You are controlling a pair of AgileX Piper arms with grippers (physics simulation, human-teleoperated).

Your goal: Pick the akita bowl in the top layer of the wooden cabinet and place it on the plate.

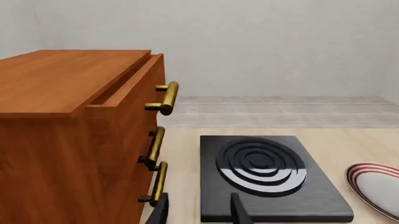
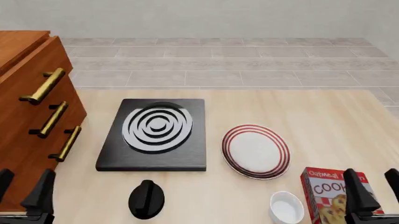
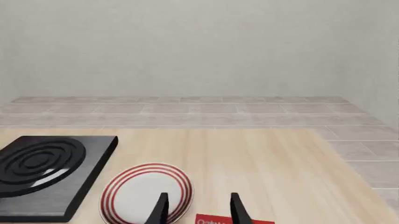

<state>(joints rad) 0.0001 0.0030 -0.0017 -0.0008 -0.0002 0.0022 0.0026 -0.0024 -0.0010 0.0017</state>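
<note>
Two grippers, the left gripper (image 2: 25, 189) and right gripper (image 2: 373, 186), hang with fingers spread and empty at the near table edge. Top layer (image 1: 128, 91) of the glossy reddish wooden cabinet (image 2: 25, 121) stands pulled slightly out; the akita bowl is hidden. Ringed white plate (image 2: 256, 150) waits bare, so everything remains.

We see bright, even, diffuse light in all three views, sharp throughout with no blur or edge distortion. Shadows are faint, soft contact ones. The stove (image 2: 153, 134) shows a pale sheen on its rings toward 6 o'clock; the brass handles (image 1: 163, 98) glint mildly.
</note>
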